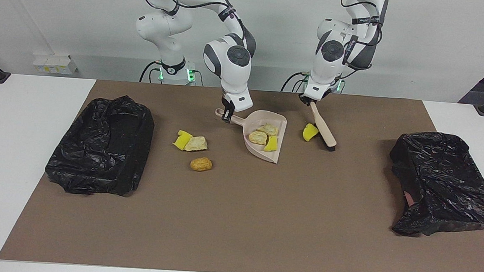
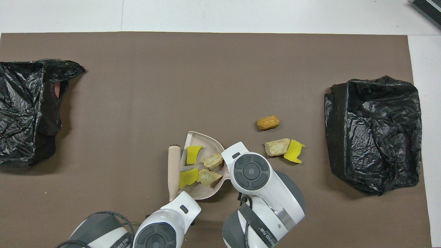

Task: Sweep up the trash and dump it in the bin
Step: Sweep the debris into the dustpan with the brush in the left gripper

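My right gripper (image 1: pixel 226 117) is shut on the handle of the beige dustpan (image 1: pixel 282 132), which rests on the mat. Two beige chunks (image 1: pixel 258 137) and a yellow wedge (image 1: pixel 271 144) of trash lie in the pan. My left gripper (image 1: pixel 309 101) is shut on the brush (image 1: pixel 323 129) handle, with the bristles down on the mat. A yellow wedge (image 1: pixel 309 132) sits against the bristles, between brush and pan. From overhead the brush (image 2: pixel 174 167) lies along the pan's open edge, with that wedge (image 2: pixel 187 176) at the lip.
Loose trash lies toward the right arm's end: a yellow wedge (image 1: pixel 181 140), a beige chunk (image 1: pixel 196 143) and a golden-brown lump (image 1: pixel 201 164). A black-bagged bin (image 1: pixel 102 148) stands at that end. A second black-bagged bin (image 1: pixel 441 182) stands at the left arm's end.
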You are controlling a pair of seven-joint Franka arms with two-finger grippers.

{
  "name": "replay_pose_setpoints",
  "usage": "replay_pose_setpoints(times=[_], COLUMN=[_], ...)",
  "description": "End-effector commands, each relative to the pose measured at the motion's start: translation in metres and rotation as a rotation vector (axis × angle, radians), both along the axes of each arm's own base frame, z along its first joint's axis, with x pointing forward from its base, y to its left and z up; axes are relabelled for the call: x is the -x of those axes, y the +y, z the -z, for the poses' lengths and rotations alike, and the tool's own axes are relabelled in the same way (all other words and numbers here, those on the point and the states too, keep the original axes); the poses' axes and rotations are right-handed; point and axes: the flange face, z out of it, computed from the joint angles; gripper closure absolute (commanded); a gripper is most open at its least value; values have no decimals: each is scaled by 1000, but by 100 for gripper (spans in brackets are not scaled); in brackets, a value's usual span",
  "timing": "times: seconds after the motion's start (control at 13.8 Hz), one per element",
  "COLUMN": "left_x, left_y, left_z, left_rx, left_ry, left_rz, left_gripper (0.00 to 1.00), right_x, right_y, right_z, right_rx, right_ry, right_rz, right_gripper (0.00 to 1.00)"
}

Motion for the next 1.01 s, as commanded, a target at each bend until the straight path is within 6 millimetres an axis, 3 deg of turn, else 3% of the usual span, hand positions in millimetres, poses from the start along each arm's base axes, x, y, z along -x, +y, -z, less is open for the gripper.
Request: replay_pose_setpoints(times=[0.0, 0.14, 0.22, 0.36, 0.72, 0.94], left_x=[1, -14, -31, -41, -42, -31], left_y=[-27, -25, -9, 8, 16, 24], left_z=[-7, -19, -34, -63, -66, -74], left_rx=[88, 81, 68, 40, 35, 1], left_ry=[10, 31, 59, 119, 150, 188], left_rz=[11, 7, -10, 22, 8, -7], left_gripper=[100, 100, 100, 100, 100, 100], right_x=[-2, -2, -2, -2, -2, -3], right_y=[1, 2, 1, 0, 0, -1], right_z=[10, 9, 9, 10, 10, 11], right_rx=[-12, -12, -11, -11, -12, -11], right_ry=[-9, -11, -10, -8, -9, -8], right_rz=[-30, -30, -29, -27, -27, -26], right_gripper=[100, 100, 100, 100, 100, 100])
